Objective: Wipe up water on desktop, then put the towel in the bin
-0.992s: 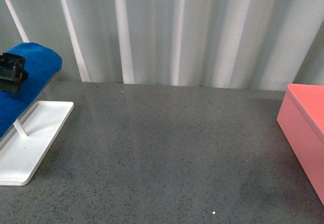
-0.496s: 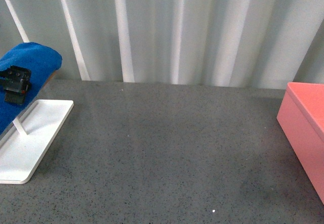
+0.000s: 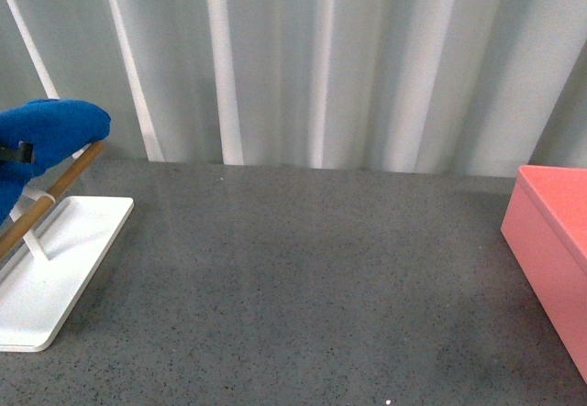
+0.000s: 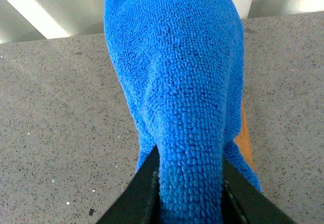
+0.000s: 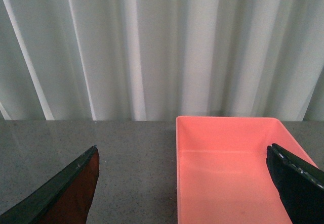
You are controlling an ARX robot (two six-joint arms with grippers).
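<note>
The blue fluffy towel (image 3: 46,131) hangs at the far left of the front view, lifted just above a wooden bar (image 3: 50,195). My left gripper (image 4: 190,183) is shut on the towel (image 4: 177,82), both black fingers pinching a fold of it. Below it lies the dark grey speckled desktop (image 3: 303,278). The salmon-pink bin (image 3: 550,241) stands at the right edge. My right gripper (image 5: 185,178) is open above the desktop, its fingers spread wide over the near end of the empty bin (image 5: 228,168).
A white rack base (image 3: 46,278) with the wooden bar stands at the left. Pale pleated curtains (image 3: 321,58) close off the back of the desktop. No water shows clearly on the surface.
The towel has risen off the wooden bar, which now shows bare beneath it. The left gripper's black body has moved left, almost out of the front view.
</note>
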